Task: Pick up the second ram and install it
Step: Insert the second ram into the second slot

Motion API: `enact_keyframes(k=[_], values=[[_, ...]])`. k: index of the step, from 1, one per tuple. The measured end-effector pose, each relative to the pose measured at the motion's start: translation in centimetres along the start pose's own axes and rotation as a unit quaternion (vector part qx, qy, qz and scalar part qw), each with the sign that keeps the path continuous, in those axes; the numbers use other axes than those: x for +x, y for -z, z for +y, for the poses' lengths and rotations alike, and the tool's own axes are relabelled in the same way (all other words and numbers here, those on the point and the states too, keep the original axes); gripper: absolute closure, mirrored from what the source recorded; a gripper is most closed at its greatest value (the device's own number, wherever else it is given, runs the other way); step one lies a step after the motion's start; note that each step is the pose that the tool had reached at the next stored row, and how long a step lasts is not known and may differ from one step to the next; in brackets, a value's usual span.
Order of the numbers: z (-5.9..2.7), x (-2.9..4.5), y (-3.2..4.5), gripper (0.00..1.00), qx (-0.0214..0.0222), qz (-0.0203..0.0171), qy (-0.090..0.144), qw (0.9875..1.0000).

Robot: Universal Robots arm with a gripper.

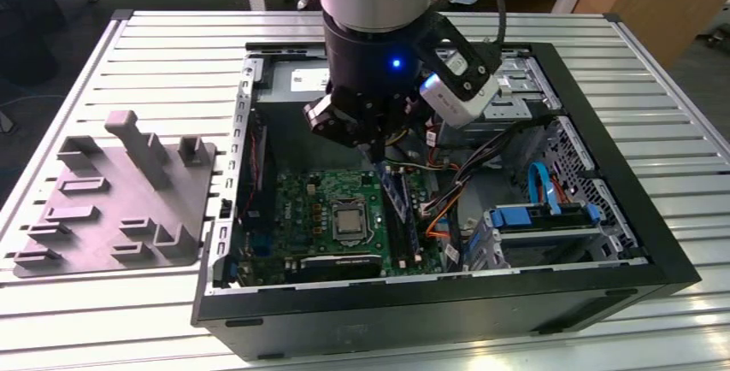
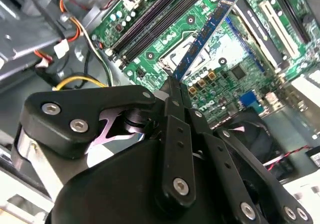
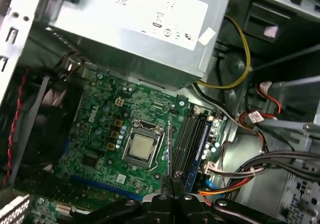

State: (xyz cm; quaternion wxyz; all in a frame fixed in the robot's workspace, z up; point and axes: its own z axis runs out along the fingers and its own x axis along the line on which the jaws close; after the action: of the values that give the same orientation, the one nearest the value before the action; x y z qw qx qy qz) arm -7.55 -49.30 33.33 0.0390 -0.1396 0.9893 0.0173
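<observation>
My gripper (image 1: 373, 150) hangs inside the open computer case (image 1: 593, 290), above the green motherboard (image 1: 303, 209). It is shut on the second ram (image 2: 205, 36), a thin blue-edged stick that juts out from the fingertips over the board. In the first wrist view the second ram (image 3: 170, 149) is edge-on, standing between the processor socket (image 3: 140, 148) and the black memory slots (image 3: 186, 141). The gripper (image 2: 172, 86) closes on one end of the stick; in the first wrist view the gripper (image 3: 172, 181) is at the picture's lower edge. Another blue stick (image 3: 202, 143) sits in the slot row.
A grey moulded tray (image 1: 114, 200) with upright posts lies on the slatted table at the exterior view's left of the case. The silver power supply (image 3: 140, 14) sits beyond the board. Orange, yellow and grey cables (image 3: 240, 184) crowd the side by the slots, near the blue drive bay (image 1: 536, 217).
</observation>
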Motion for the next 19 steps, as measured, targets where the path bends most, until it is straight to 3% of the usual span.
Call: enact_keyframes(k=[5, 9, 14, 19], values=[[0.0, 0.01, -0.1, 0.89, 0.0037, -0.0011, -0.046, 0.999], [0.0, 0.02, -0.16, 0.89, 0.0067, -0.0019, -0.081, 0.9967], [-0.01, 0.02, -0.24, 0.89, 0.0104, -0.003, -0.127, 0.9919], [-0.01, 0.03, -0.32, 0.89, 0.0141, -0.0041, -0.172, 0.985]])
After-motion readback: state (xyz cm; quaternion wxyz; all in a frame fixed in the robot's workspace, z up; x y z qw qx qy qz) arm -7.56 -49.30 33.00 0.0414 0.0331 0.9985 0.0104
